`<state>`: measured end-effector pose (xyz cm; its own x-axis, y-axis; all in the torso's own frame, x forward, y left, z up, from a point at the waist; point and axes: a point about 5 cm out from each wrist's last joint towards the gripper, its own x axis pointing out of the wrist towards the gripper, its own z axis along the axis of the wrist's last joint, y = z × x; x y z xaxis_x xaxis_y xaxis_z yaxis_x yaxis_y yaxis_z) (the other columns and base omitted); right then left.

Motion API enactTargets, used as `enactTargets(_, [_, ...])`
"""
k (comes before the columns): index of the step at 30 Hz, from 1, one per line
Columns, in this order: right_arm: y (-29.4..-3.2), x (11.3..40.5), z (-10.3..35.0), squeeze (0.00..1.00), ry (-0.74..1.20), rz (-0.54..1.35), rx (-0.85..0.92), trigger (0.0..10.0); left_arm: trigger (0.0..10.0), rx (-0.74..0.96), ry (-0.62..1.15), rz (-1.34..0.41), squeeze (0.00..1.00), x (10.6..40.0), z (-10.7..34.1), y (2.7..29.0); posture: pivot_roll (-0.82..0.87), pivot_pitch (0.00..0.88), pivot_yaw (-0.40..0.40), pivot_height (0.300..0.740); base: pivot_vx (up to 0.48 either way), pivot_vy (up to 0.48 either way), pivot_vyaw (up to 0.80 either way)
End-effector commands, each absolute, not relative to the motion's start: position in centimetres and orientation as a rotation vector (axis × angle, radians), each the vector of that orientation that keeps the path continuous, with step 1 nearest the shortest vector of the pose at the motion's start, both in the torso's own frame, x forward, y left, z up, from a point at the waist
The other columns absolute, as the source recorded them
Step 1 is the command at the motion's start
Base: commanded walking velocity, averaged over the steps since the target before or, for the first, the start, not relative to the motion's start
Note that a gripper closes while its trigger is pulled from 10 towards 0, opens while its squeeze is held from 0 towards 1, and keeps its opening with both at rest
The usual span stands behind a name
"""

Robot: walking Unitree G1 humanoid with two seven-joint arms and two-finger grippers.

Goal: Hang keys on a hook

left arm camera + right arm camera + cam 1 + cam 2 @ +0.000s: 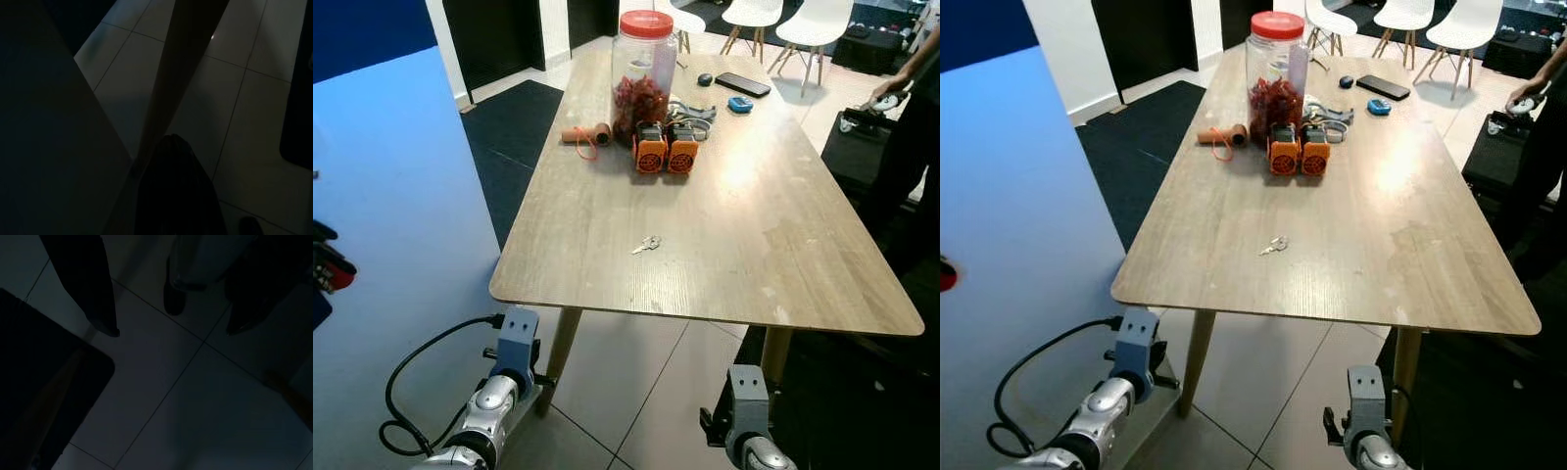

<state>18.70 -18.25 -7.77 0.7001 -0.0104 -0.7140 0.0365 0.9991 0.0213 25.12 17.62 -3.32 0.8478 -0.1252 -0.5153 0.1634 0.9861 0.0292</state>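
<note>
A small silver bunch of keys [646, 244] lies flat on the wooden table [607, 284], a little back from its near edge. Both silver arms hang below that edge: the left arm [499, 392] by the table's near left leg, the right arm [744, 411] by the near right leg. In the dark right wrist view my right gripper [172, 329] is open over the tiled floor, with nothing between its fingers [105, 308]. My left gripper [172, 147] shows as one dark shape over the floor beside a table leg. A red and black fitting [328, 264] sits on the blue panel at the far left.
At the table's far end stand a red-lidded jar [642, 69], two orange blocks [666, 152], a brown roll [587, 134], a phone [742, 84] and a blue tape measure [739, 104]. A person [911, 117] stands at the right. White chairs [813, 24] are behind. The blue panel [401, 215] is close on the left.
</note>
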Motion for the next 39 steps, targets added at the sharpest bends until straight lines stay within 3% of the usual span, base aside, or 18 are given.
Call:
enactTargets(1, [-18.7,18.4,-7.9,0.0,0.807,-0.041,0.027,10.0,10.0,0.062,0.547,-0.143,0.0,24.9,-3.5,17.7,0.04,0.009,-0.014,0.74,0.0,0.0,0.0])
enactTargets(13, [-18.6,18.3,-8.0,0.0,0.811,-0.046,0.029,10.0,10.0,0.09,0.551,-0.182,0.0,25.1,-3.4,17.7,0.04,0.004,-0.009,0.74,0.0,0.0,0.0])
enactTargets(18, [-18.5,18.2,-8.0,0.0,0.812,-0.047,0.033,10.0,10.0,0.115,0.56,-0.207,0.0,25.1,-3.4,17.4,0.04,0.003,-0.006,0.74,0.0,-0.48,0.0])
enactTargets(39, [-18.8,18.2,-8.0,0.0,0.818,-0.056,0.035,10.0,10.0,0.139,0.51,-0.252,0.0,26.7,-1.9,18.3,0.05,0.0,-0.004,0.74,0.0,0.0,0.0])
